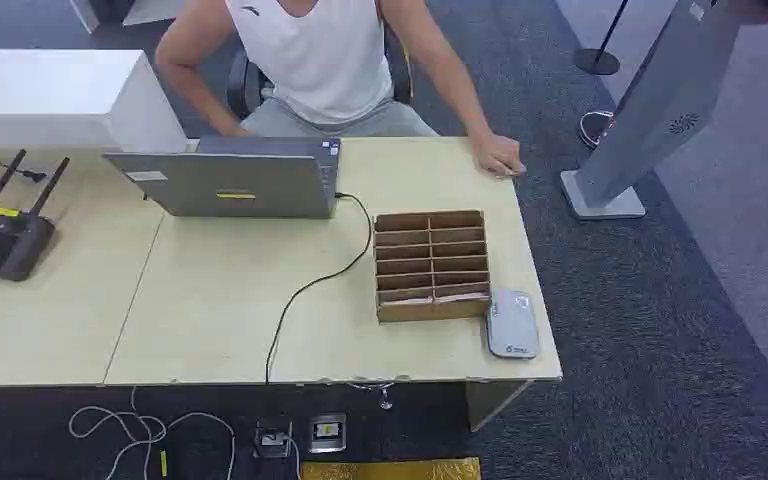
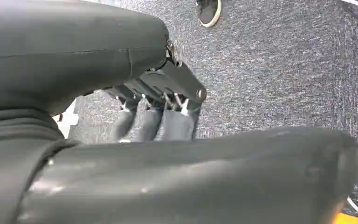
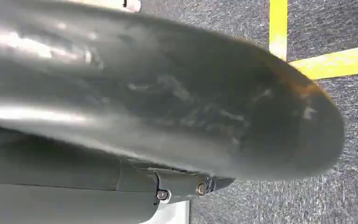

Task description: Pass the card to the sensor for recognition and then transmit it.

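A brown cardboard organiser box (image 1: pixel 431 264) with narrow slotted compartments stands on the pale wooden surface (image 1: pixel 210 320); whether a card sits in its slots is too small to tell. Just beside the box, at the surface's near corner, lies a flat grey card sensor (image 1: pixel 512 322) with rounded corners. Beyond the box stands an open grey laptop (image 1: pixel 230 178), its black cable (image 1: pixel 305 290) running past the box and over the near edge. Behind the laptop sits a person in a white sleeveless top (image 1: pixel 310 55), one hand (image 1: pixel 498 155) resting on the surface beyond the box. A black router (image 1: pixel 5 235) sits well apart from the box. The left robot hand (image 2: pixel 158 116) hangs over grey carpet, dark fingers (image 2: pixel 175 123) bent and apart from the thumb, holding nothing. The right robot hand (image 3: pixel 168 121) is a close blur; I cannot tell its state.
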You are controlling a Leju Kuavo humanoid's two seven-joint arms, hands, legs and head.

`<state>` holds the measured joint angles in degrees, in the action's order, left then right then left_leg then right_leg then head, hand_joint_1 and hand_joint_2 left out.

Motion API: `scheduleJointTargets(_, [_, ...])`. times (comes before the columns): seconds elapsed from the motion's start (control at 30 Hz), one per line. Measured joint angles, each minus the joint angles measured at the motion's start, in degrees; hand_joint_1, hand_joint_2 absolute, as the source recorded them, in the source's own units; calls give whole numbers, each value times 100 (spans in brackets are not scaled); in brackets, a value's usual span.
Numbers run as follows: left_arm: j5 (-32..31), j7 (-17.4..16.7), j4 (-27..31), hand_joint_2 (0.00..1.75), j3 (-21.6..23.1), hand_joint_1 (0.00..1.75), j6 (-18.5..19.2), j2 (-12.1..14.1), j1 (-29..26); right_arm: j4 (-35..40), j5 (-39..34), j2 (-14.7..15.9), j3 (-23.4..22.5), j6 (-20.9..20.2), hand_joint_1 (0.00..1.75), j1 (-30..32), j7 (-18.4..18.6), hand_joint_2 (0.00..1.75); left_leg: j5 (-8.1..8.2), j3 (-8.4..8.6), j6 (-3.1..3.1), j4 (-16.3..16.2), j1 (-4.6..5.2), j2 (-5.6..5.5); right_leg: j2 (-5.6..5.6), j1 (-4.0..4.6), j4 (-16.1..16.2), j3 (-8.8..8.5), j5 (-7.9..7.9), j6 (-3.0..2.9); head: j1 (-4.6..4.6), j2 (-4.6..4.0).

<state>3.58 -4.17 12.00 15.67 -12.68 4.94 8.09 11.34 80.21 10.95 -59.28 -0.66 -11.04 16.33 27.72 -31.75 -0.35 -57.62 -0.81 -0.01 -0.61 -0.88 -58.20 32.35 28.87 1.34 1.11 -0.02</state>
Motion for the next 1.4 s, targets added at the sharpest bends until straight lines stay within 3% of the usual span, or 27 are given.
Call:
scheduleJointTargets(0.73, [48,0,0,0,98,0,-59,-13,-2,0,-33,42,2,31,0,65,-162,0,0,0,0,0,0,1,0,0,0,0,0,0,-2,0])
scheduleJointTargets(0.77, [50,0,0,0,98,0,-63,-13,-2,0,-33,44,2,31,0,64,-164,175,0,0,0,0,0,1,0,0,0,0,0,0,0,0])
scheduleJointTargets(1.17, [140,0,0,0,146,0,-105,-13,-1,2,-361,44,-7,315,0,-19,-129,175,0,-1,0,0,0,1,0,0,0,0,0,0,-2,0])
scheduleJointTargets(1.4, [197,0,0,0,153,0,-109,-13,-1,2,-850,136,-164,1043,0,-315,-241,175,0,1,0,0,1,6,3,-1,0,-1,-1,0,-2,0])
